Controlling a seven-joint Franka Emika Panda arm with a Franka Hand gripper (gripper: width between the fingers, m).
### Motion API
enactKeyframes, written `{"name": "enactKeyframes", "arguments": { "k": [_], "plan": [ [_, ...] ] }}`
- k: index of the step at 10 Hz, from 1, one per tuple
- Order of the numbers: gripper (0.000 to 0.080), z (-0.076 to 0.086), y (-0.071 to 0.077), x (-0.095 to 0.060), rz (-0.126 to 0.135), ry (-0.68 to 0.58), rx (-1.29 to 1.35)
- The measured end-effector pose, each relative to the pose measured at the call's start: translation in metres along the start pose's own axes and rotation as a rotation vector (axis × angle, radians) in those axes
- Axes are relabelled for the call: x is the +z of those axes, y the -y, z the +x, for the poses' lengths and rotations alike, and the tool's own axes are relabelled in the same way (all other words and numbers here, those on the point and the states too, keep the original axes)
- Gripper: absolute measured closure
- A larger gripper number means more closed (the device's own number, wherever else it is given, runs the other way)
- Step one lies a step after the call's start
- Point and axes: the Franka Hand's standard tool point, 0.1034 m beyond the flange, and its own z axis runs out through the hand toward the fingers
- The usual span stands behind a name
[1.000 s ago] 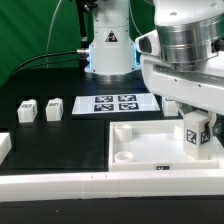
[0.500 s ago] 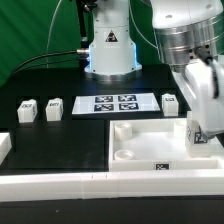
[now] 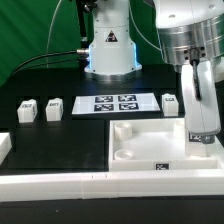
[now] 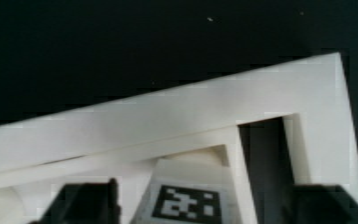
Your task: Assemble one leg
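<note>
My gripper (image 3: 200, 122) is at the exterior view's right, over the right part of the white tray (image 3: 150, 128). It is opening around a leg (image 3: 200, 128), a small white block with a black-and-white tag facing the camera. In the wrist view the tagged leg (image 4: 190, 203) sits between my two dark fingers (image 4: 83, 205), with a corner of the tray's raised rim (image 4: 194, 110) behind it. Three more legs stand on the black table: two at the left (image 3: 27, 110) (image 3: 54, 108) and one at the right (image 3: 171, 103).
The marker board (image 3: 113, 103) lies flat behind the tray. The robot's white base (image 3: 108, 50) stands at the back. A white part (image 3: 4, 146) shows at the left edge. A long white rail (image 3: 60, 180) runs along the front.
The wrist has turned and swung from a tilted pose to upright, shifting slightly to the exterior view's right. The leg stays between the fingers over the tray's right part.
</note>
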Motion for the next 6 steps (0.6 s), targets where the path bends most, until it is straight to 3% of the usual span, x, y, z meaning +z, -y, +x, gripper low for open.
{"name": "enactKeyframes", "arguments": {
  "k": [1, 2, 4, 6],
  "plan": [
    [0.0294, -0.0002, -0.0001, 0.0, 0.0, 0.001, -0.041],
    [0.0181, -0.0005, -0.0002, 0.0001, 0.0, 0.001, -0.065],
    [0.0159, 0.0004, 0.0, -0.0001, -0.002, -0.001, -0.243],
    [0.0151, 0.0035, -0.0004, -0.0011, -0.021, 0.003, -0.557]
  ]
}}
